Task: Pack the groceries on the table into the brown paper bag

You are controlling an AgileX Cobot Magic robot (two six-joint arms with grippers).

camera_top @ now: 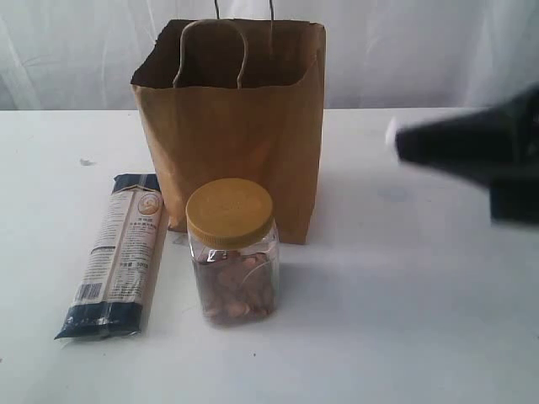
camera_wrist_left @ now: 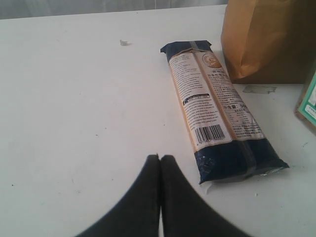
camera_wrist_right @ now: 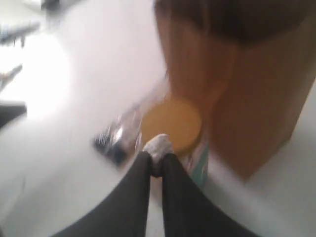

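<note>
Pinching white lump in right gripper, jar just beyond tips. Lift above brown paper bag rim ahead before release. Left gripper: pressed together, empty.

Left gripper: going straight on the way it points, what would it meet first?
Nothing, as far as the left wrist view shows: the left gripper points across bare table, and the pasta packet lies beside that line, not in it.
</note>
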